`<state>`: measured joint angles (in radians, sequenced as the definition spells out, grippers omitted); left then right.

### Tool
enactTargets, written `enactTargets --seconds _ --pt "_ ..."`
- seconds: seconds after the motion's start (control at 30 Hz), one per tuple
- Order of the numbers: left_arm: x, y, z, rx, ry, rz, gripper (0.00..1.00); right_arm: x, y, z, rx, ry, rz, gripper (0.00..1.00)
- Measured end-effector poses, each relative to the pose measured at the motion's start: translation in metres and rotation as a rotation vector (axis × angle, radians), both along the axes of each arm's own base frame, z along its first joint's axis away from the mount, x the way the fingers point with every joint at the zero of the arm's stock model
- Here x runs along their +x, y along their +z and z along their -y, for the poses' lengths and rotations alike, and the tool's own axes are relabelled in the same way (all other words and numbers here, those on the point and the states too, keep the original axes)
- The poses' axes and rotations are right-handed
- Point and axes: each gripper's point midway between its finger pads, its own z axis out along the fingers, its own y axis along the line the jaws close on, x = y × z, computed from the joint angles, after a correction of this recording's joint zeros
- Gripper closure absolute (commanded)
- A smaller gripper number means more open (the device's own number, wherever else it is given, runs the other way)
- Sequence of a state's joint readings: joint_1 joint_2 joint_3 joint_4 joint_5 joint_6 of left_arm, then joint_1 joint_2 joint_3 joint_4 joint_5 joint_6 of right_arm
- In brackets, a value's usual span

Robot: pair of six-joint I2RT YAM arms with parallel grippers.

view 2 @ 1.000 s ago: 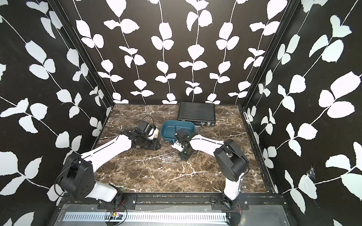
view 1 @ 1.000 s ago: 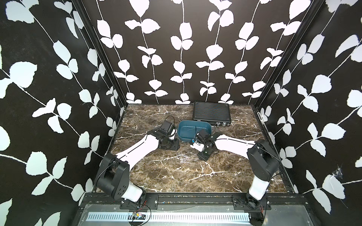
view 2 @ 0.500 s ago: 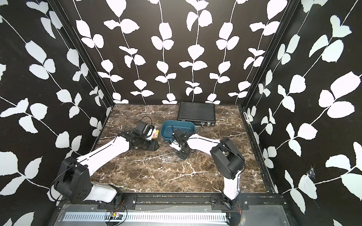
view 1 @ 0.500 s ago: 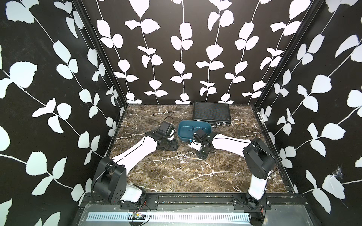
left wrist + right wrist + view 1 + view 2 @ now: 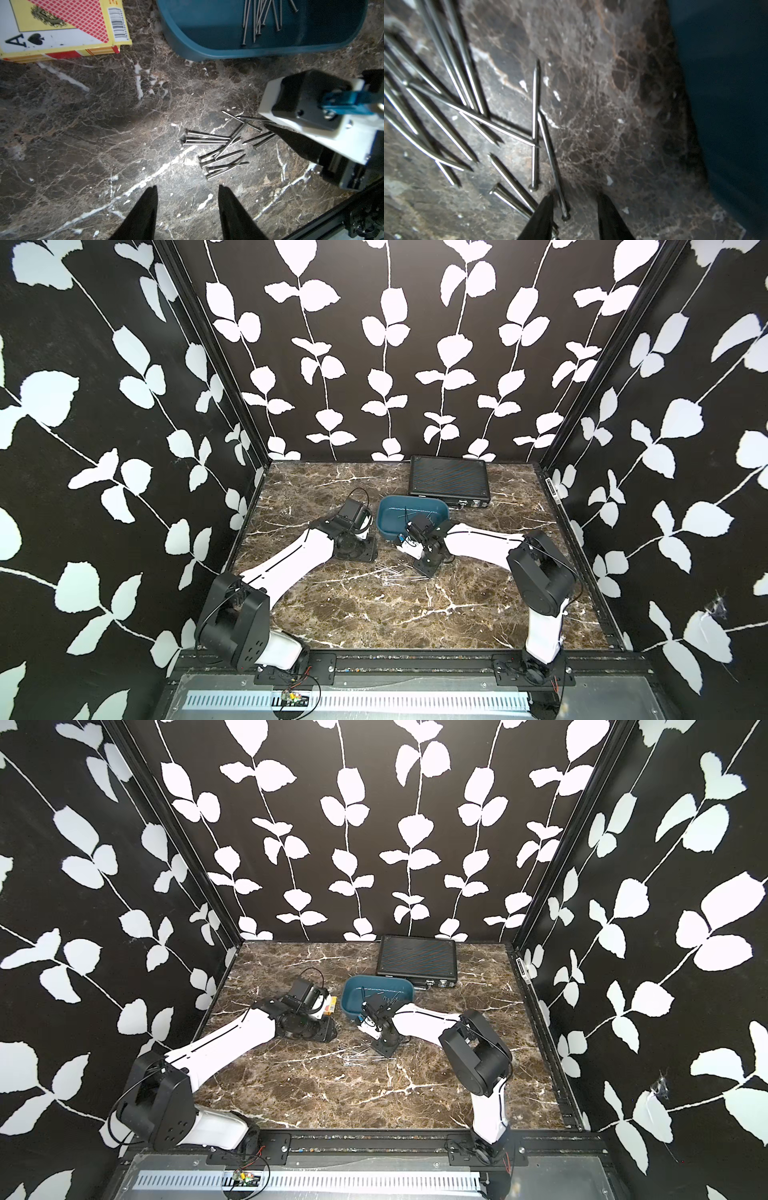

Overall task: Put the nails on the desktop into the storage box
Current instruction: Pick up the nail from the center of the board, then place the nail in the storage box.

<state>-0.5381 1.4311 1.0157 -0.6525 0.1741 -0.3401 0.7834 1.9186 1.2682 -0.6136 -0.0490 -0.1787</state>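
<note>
Nails (image 5: 207, 141) lay heaped on the desktop (image 5: 83, 135), near the box (image 5: 182, 45).
More nails lay inside the box. The right gripper (image 5: 575, 195) stood low at the heap's edge, jaws apart astride one nail's head, not pinching it. The left gripper (image 5: 188, 186) hovered just beside the heap, jaws apart and empty. A card pack (image 5: 62, 27) lay near the box.

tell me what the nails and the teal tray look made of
The thin silvery nails look like bare metal, probably steel: bright glints along the shafts. The shallow teal-blue tray looks like moulded plastic: smooth, dull sheen, rounded rim.
</note>
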Motion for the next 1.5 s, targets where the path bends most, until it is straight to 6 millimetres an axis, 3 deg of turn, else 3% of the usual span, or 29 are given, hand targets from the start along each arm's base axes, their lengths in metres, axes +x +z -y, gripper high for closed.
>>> enactTargets --seconds 0.07,0.27,0.73,0.87,1.03,1.17,1.27,1.4,1.5 --pt "-0.001 0.000 -0.001 0.004 -0.003 -0.004 0.50 0.000 -0.001 -0.001 -0.010 0.005 0.003 0.66" --pt "0.000 0.001 -0.003 0.012 -0.012 -0.004 0.50 -0.005 -0.003 -0.007 -0.027 0.031 0.017 1.00" --pt "0.001 -0.001 -0.006 0.016 -0.007 -0.015 0.50 -0.001 0.003 0.002 -0.049 0.002 0.038 1.00" --pt "0.002 -0.001 -0.006 0.013 -0.005 -0.011 0.50 0.003 0.026 0.009 -0.015 -0.025 0.051 1.00" --pt "0.008 0.001 -0.005 -0.003 0.017 0.005 0.50 0.010 0.086 0.004 0.135 -0.067 0.100 1.00" --pt "0.011 0.005 -0.007 -0.022 0.042 0.025 0.50 0.029 0.128 0.000 0.292 -0.182 0.107 1.00" --pt "0.011 0.009 -0.007 -0.031 0.049 0.035 0.50 0.052 0.145 0.007 0.377 -0.318 0.097 1.00" --pt "0.012 0.012 -0.006 -0.040 0.058 0.043 0.50 0.090 0.151 0.015 0.468 -0.525 0.070 1.00" --pt "0.012 0.012 -0.006 -0.044 0.067 0.039 0.50 0.112 0.140 0.017 0.510 -0.657 0.037 1.00"
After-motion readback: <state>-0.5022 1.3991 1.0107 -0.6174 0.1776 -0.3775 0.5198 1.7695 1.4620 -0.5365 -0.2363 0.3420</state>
